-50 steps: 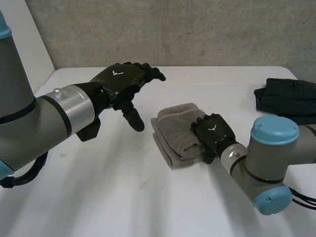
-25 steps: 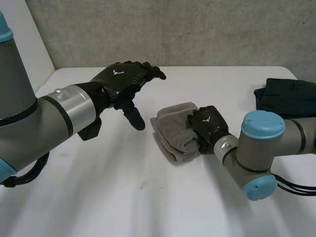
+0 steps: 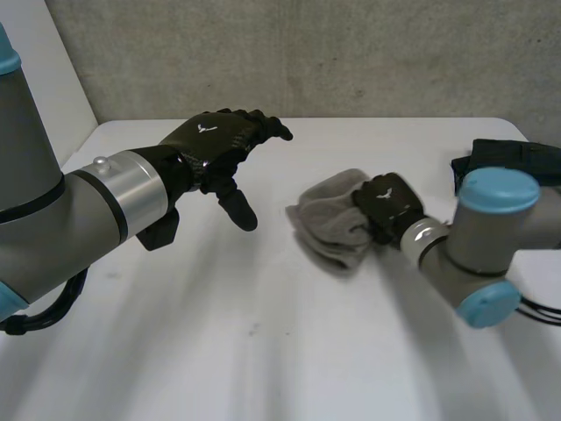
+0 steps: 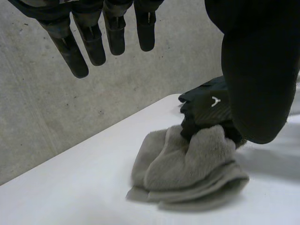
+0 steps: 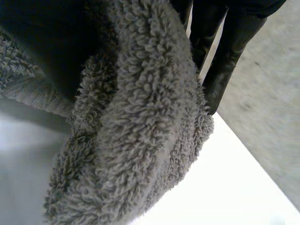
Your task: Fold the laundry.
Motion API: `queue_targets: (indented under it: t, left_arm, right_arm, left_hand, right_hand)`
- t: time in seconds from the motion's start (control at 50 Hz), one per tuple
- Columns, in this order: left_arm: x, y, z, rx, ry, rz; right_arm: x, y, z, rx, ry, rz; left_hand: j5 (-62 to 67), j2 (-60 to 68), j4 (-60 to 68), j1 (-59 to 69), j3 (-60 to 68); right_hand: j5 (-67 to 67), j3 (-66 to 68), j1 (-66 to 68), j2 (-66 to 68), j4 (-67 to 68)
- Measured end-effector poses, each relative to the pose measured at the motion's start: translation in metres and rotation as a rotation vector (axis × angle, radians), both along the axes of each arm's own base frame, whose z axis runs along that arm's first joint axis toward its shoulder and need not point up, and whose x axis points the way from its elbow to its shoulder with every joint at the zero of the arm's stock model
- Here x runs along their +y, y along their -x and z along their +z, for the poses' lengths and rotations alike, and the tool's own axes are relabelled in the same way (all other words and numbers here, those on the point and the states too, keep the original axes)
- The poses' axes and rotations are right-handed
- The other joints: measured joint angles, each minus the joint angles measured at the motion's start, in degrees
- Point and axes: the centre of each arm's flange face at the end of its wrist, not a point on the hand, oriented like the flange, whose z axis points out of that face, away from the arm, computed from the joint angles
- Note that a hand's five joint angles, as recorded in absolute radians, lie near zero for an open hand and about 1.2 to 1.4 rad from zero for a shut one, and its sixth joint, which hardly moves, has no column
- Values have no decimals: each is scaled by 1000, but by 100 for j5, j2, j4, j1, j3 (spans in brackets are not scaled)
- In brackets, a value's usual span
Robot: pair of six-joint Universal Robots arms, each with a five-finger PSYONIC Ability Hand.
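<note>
A folded grey towel [image 3: 331,221] lies bunched near the middle of the white table [image 3: 263,351]. My right hand [image 3: 390,203] grips the towel's right edge, fingers curled into the pile [image 5: 140,117], with that side lifted off the table. In the left wrist view the same towel [image 4: 187,168] sags from the right hand [image 4: 208,110]. My left hand [image 3: 223,145] hovers above the table to the left of the towel, apart from it, with its fingers [image 4: 93,42] straight and spread and nothing in them.
A dark folded garment [image 3: 513,167] lies at the table's far right edge, behind my right arm [image 3: 486,241]. A grey concrete wall [image 3: 307,53] stands behind the table. My left forearm [image 3: 96,210] stretches over the table's left side.
My right hand has closed on the towel's right edge and dragged it to the right, lifting and bunching it. The left hand has stayed where it was.
</note>
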Motion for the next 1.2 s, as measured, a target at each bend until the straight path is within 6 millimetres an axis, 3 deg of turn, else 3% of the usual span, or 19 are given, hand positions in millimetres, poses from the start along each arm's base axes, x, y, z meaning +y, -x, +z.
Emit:
queue_targets:
  t: [0.16, 0.26, 0.34, 0.36, 0.38, 0.46, 0.58, 0.6, 0.64, 0.72, 0.74, 0.82, 0.86, 0.98, 1.04, 1.12, 1.14, 1.2]
  left_arm:
    - [0, 0, 0, 0, -1, 1]
    - [0, 0, 0, 0, -1, 1]
    - [0, 0, 0, -1, 0, 2]
    - [0, 0, 0, -1, 0, 2]
    - [-1, 0, 0, 0, 0, 2]
    - [-1, 0, 0, 1, 2, 3]
    - [-1, 0, -1, 2, 1, 4]
    - [-1, 0, -1, 2, 1, 4]
    - [-1, 0, -2, 1, -2, 4]
    - [0, 0, -3, 1, -5, 3]
    - [0, 0, -4, 1, -8, 2]
    - [1, 0, -5, 1, -13, 1]
    - [1, 1, -5, 1, -14, 0]
    - [1, 1, -5, 2, -16, 0]
    - [1, 1, -5, 2, -16, 0]
    - [1, 1, -5, 2, -15, 0]
    - [1, 1, -5, 3, -16, -1]
    - [1, 1, -5, 4, -16, 0]
  right_arm:
    - [-56, 48, 10, 172, 112, -43]
    - [-86, 57, 32, 148, 197, -48]
    - [-119, 70, 71, 32, 291, -95]
    - [-119, 70, 71, 32, 291, -95]
    - [-132, 76, 90, -29, 337, -116]
    - [-159, 95, 135, -167, 467, -158]
    - [-190, 138, 167, -249, 610, -219]
    - [-190, 138, 167, -249, 610, -219]
    - [-200, 159, 163, -246, 625, -243]
    - [-207, 172, 147, -232, 596, -252]
    - [-211, 180, 126, -218, 543, -252]
    - [-213, 196, 89, -196, 435, -250]
    - [-212, 210, 58, -181, 344, -255]
    - [-203, 242, 9, -121, 217, -290]
    - [-199, 255, 0, -74, 204, -313]
    - [-194, 270, 5, 2, 221, -333]
    - [-193, 273, 12, 24, 233, -336]
    - [-190, 274, 24, 42, 245, -336]
  left_hand:
    - [-1, 0, 0, 0, 0]
    - [0, 0, 0, 0, 0]
    - [0, 0, 0, 0, 0]
    - [0, 0, 0, 0, 0]
    - [-1, 0, 0, 0, 0]
    - [0, 0, 0, 0, 0]
    - [0, 0, 0, 0, 0]
    - [0, 0, 0, 0, 0]
    - [0, 0, 0, 0, 0]
    - [0, 0, 0, 0, 0]
    - [0, 0, 0, 0, 0]
    - [-1, 0, 0, 0, 0]
    - [-1, 0, 0, 0, 0]
    - [-1, 0, 0, 0, 0]
    - [-1, 0, 0, 0, 0]
    - [-1, 0, 0, 0, 0]
    - [-1, 0, 0, 0, 0]
    - [-1, 0, 0, 0, 0]
  right_hand:
    - [0, 0, 0, 0, 0]
    - [0, 0, 101, 0, 0]
    - [0, 0, 102, 0, 0]
    - [0, 0, 102, 0, 0]
    - [0, 0, 102, 0, 0]
    - [0, 54, 103, 0, 51]
    - [0, 55, 103, 0, 53]
    - [0, 55, 103, 0, 53]
    - [1, 55, 103, 0, 53]
    - [1, 110, 103, 0, 106]
    - [39, 110, 103, 0, 109]
    - [89, 110, 103, 0, 110]
    - [89, 110, 103, 0, 110]
    - [161, 110, 103, 0, 110]
    - [215, 110, 103, 0, 110]
    - [216, 98, 94, -27, 49]
    - [-1044, -1246, -841, -1485, -1353]
    - [-2140, -2450, -1808, -2621, -2584]
